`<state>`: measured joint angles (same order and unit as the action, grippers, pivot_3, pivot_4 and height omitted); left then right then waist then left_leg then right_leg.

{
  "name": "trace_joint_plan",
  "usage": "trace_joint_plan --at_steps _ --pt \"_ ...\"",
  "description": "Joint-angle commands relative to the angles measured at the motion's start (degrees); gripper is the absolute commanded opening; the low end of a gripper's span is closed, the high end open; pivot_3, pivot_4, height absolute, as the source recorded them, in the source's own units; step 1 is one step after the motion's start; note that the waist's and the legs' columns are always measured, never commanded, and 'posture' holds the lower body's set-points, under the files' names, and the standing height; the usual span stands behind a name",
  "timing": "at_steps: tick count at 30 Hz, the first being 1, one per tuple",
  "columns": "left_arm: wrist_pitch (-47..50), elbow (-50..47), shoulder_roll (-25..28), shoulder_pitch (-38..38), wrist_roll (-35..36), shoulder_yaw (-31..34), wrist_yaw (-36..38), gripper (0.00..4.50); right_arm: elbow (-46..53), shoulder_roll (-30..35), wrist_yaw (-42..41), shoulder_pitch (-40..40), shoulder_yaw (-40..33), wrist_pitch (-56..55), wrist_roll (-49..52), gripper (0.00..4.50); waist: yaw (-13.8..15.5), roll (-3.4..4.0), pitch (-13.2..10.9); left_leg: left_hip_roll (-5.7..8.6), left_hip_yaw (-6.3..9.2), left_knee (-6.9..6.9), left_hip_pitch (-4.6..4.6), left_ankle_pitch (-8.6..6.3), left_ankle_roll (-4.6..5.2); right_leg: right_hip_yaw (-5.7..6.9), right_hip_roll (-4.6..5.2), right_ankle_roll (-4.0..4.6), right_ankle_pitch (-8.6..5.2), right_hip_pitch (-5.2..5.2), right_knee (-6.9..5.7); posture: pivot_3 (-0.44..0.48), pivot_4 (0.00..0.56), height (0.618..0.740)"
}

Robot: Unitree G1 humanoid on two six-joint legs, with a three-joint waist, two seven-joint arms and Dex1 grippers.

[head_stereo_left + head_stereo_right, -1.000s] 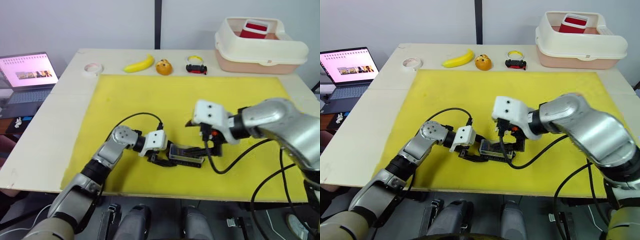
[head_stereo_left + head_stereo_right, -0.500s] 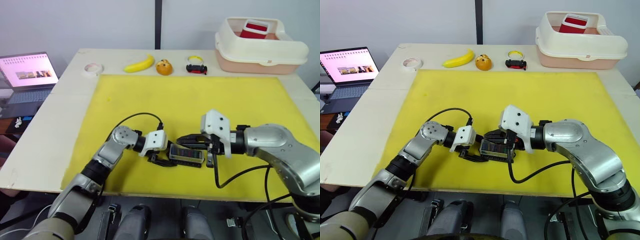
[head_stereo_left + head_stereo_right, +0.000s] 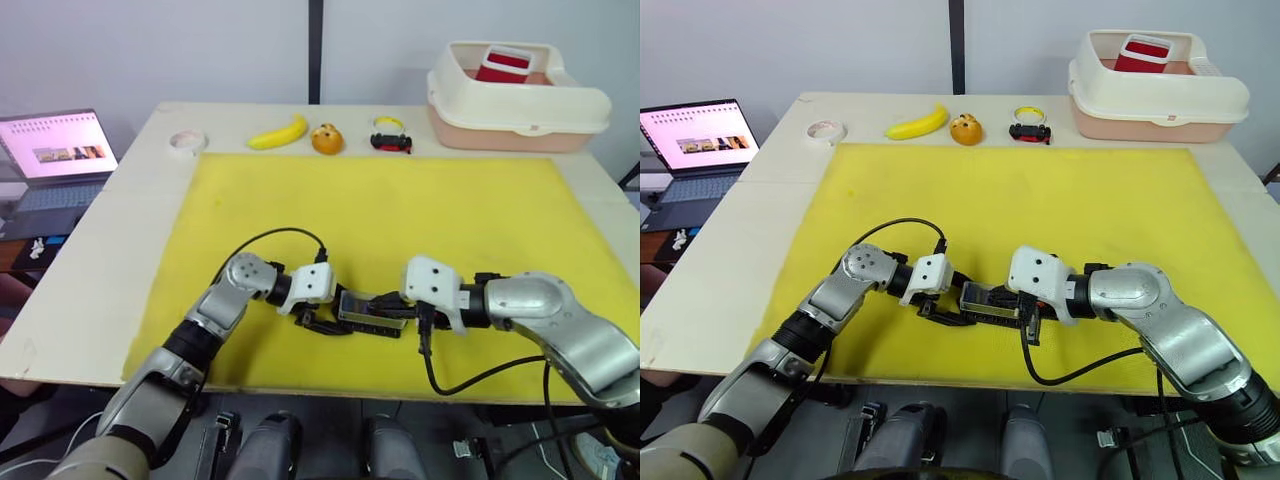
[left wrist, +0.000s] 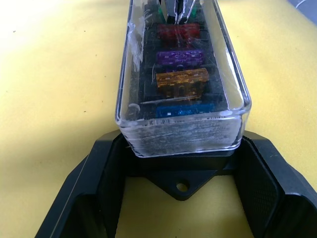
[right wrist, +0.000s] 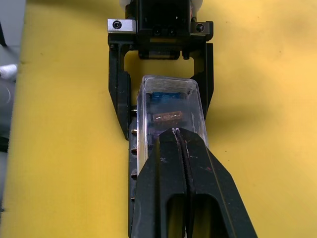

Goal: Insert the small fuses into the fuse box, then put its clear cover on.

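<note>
The black fuse box (image 3: 372,314) lies on the yellow mat (image 3: 400,200) near its front edge. The clear cover (image 4: 183,134) sits on top of it. Under the cover stand the small fuses in a row: blue (image 4: 190,110), tan (image 4: 181,82), purple (image 4: 179,57) and red (image 4: 178,32). My left gripper (image 3: 325,319) is shut on the box's left end, one black finger (image 4: 106,173) on each side. My right gripper (image 5: 181,131) is shut, and its joined fingertips rest on top of the cover from the right end.
Along the table's far edge are a tape roll (image 3: 187,141), a banana (image 3: 278,131), an orange fruit (image 3: 326,139) and a black-and-red toy car (image 3: 391,142). A white basin (image 3: 515,95) holding a red thing stands at the far right. A laptop (image 3: 55,160) is off to the left.
My right gripper has shut. It came down from above the box's right end to lie low with its fingertips on the cover. The left gripper has kept its hold.
</note>
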<state>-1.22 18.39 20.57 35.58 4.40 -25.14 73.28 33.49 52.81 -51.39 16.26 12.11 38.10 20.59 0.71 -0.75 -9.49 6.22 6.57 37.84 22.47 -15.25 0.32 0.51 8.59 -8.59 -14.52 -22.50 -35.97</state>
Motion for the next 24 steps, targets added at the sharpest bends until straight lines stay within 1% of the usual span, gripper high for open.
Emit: trace_joint_plan --at_steps 1,5,9,12,14,17,21,24 --pt "0.6 -0.1 0.4 -0.1 -0.3 0.9 -0.6 2.54 -3.0 0.5 -1.2 -1.6 4.1 2.8 -1.9 0.03 0.0 0.0 0.0 0.0 0.0 -0.02 -0.01 0.0 0.0 0.0 0.0 0.0 0.0 0.0 0.0 0.0 0.15 0.74" --pt "0.5 0.1 0.4 0.0 -0.5 1.0 -0.6 2.54 -2.6 -0.4 -0.6 -0.2 1.5 2.1 -0.9 0.03 0.0 0.0 0.0 0.0 0.0 -0.04 -0.02 0.0 0.0 -0.01 0.01 0.0 0.0 -0.01 0.0 0.0 0.15 0.74" --pt "0.5 0.2 0.4 0.1 -0.5 1.1 -0.8 2.54 -0.2 -2.6 -0.2 3.6 -3.8 4.7 4.3 0.03 0.0 0.01 0.0 0.0 0.01 -0.04 0.0 0.0 0.0 -0.01 0.01 0.0 0.0 -0.04 -0.01 0.0 0.15 0.74" --pt "0.6 0.3 0.3 0.2 -0.5 1.1 -0.9 2.54 1.4 -2.4 -0.7 6.5 -7.2 7.2 7.7 0.03 0.0 0.03 -0.1 0.02 0.0 -0.04 0.14 0.0 0.0 -0.03 0.01 0.0 0.0 -0.18 -0.01 0.0 0.15 0.74" --pt "0.7 0.2 0.3 0.2 -0.5 1.2 -1.0 2.54 2.3 -1.0 -1.4 7.1 -9.1 8.0 9.1 0.03 0.1 0.03 -0.1 0.02 0.0 -0.04 0.18 0.01 -0.01 -0.03 0.02 0.0 0.01 -0.22 -0.01 0.0 0.15 0.74" --pt "0.8 0.2 0.0 0.2 -0.5 1.4 -1.4 2.54 3.0 3.0 -3.6 6.2 -11.5 7.4 8.9 0.03 0.1 0.02 -0.1 0.03 0.0 -0.04 0.24 0.0 0.0 -0.03 0.02 0.0 0.01 -0.24 0.0 0.0 0.15 0.74" --pt "1.1 -0.2 -0.1 -0.1 -0.5 1.5 -2.0 2.54 3.0 8.5 -6.3 2.4 -15.6 5.6 8.6 0.03 0.1 0.03 -0.1 0.04 -0.01 -0.04 0.27 0.0 0.0 -0.03 0.03 0.0 0.01 -0.27 0.01 0.0 0.15 0.74" --pt "0.7 -0.1 0.0 -0.1 -0.8 1.5 -2.1 2.54 2.1 11.0 -7.5 -0.2 -18.5 4.3 8.1 0.03 0.1 0.02 -0.1 0.04 -0.02 -0.04 0.29 0.0 0.0 -0.03 0.04 0.0 0.01 -0.29 0.0 0.0 0.15 0.74"
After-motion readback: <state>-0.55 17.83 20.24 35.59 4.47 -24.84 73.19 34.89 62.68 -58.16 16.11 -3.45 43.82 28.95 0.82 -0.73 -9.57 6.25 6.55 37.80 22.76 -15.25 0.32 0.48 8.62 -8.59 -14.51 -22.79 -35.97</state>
